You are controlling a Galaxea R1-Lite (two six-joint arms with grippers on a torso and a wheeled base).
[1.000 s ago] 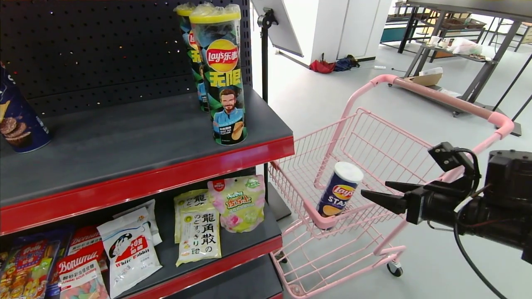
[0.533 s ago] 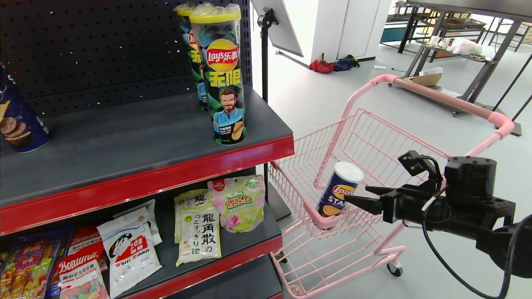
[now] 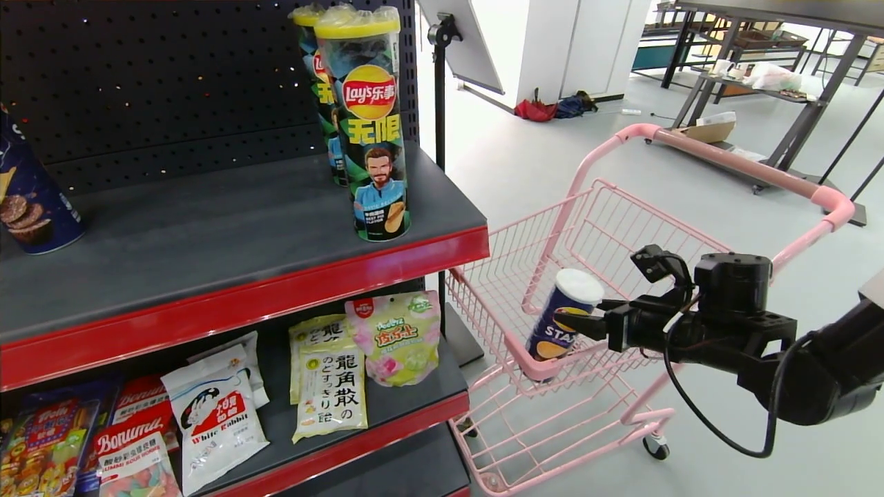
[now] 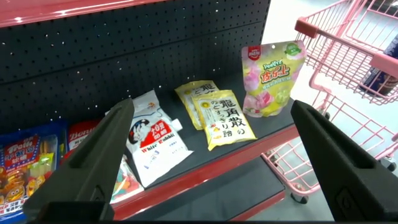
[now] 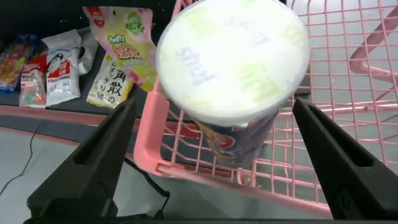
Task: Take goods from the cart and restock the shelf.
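The right gripper (image 3: 580, 312) is advancing from 3 o'clock onto the chip can (image 3: 552, 337). Its empty fingers (image 5: 93, 168) are gaping wide, readying a grasp.

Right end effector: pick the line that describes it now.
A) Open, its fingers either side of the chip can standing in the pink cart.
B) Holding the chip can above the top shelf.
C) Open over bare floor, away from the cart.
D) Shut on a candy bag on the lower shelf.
A: the right wrist view shows the right end effector open, its fingers spread either side of the white-lidded chip can, which stands in the pink cart.
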